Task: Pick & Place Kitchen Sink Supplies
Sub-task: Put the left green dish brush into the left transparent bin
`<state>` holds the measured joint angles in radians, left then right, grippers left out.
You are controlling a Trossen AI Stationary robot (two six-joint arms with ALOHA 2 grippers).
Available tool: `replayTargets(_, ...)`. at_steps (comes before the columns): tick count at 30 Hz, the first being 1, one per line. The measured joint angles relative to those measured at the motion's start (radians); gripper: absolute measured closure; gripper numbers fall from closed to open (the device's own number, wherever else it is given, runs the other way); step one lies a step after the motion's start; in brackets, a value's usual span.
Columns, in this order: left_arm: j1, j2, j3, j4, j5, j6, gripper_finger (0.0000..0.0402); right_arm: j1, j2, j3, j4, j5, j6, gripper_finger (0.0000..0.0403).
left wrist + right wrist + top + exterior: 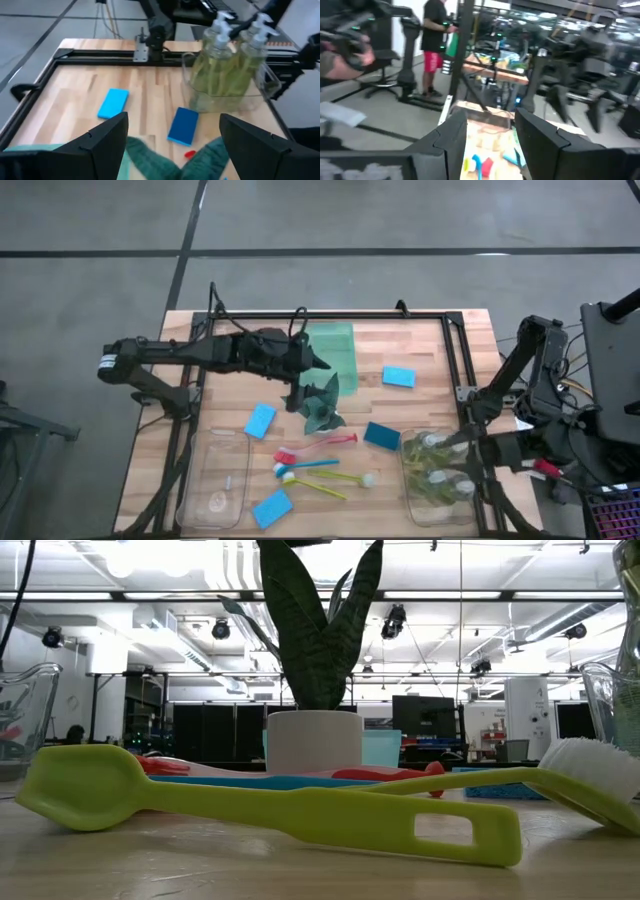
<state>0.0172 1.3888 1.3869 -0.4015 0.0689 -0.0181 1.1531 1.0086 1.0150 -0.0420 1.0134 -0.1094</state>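
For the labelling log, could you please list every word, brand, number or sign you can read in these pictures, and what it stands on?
None can be read.
Soap bottles in the clear bin: no label shows.
Sponges, brushes and the yellow brush: no print shows.
Screens in the room behind: too small and blurred to read.

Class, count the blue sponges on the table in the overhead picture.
4: one blue sponge right of the green tray, one left of the plant, one beside the bottle bin, one at the near edge.
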Motion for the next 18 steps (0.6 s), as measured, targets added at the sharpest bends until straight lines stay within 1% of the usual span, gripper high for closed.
replayTargets(3,-0.037,-0.004,0.0,0.013,0.0,0.001,0.0099,-0.064,0.02,-0.005,0.0,0.0,0.004,0.0247)
replayTargets(6,-0.093,-0.02,0.0,0.017,-0.002,0.003,0.0101,-0.127,0.046,-0.005,0.004,-0.003,0.053,0.0252)
replayTargets(8,-0.135,-0.03,0.0,0.016,-0.016,0.01,0.0101,-0.169,0.06,-0.005,0.007,-0.039,0.068,0.0254)
replayTargets(11,-0.197,-0.033,0.0,0.015,-0.063,0.01,0.0101,-0.224,0.083,-0.005,0.02,-0.118,0.073,0.0255)
replayTargets(13,-0.237,-0.031,-0.002,0.016,-0.112,0.011,0.0101,-0.259,0.101,-0.005,0.042,-0.146,0.072,0.0253)
replayTargets(18,-0.318,-0.02,-0.024,0.069,-0.226,0.044,0.0101,-0.343,0.16,-0.005,0.094,-0.149,0.058,0.0256)
